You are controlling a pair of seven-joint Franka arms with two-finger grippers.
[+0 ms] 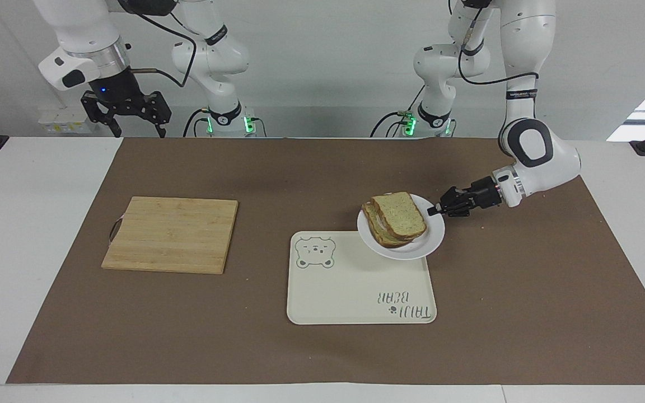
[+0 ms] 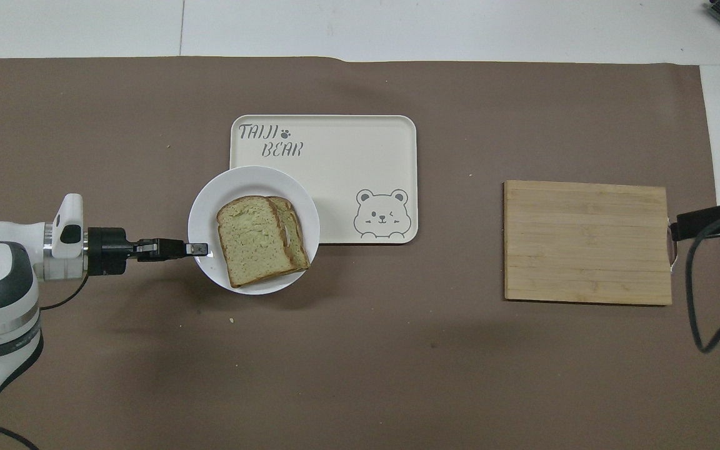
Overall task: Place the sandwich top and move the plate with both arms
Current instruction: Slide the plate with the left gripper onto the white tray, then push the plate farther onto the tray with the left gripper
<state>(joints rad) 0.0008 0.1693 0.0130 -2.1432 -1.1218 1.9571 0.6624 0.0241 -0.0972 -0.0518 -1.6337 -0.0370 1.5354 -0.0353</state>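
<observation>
The small white plate [image 1: 402, 251] is held by its rim in my left gripper [image 1: 433, 211], which is shut on it. The plate hangs a little above the table, partly over the cream tray's [image 1: 356, 291] corner toward the left arm's end. The sandwich top [image 1: 400, 214], a plain speckled slice, lies on the stacked sandwich on the plate. In the overhead view the plate [image 2: 254, 181], the slice [image 2: 255, 237] and the left gripper [image 2: 200, 249] show the same. My right gripper [image 1: 139, 132] waits open and raised over the table's edge at the right arm's end.
The rectangular cream tray [image 2: 347, 162] with a bear drawing lies mid-table on the brown mat. A wooden cutting board [image 1: 171, 234] lies toward the right arm's end; it also shows in the overhead view [image 2: 587, 242].
</observation>
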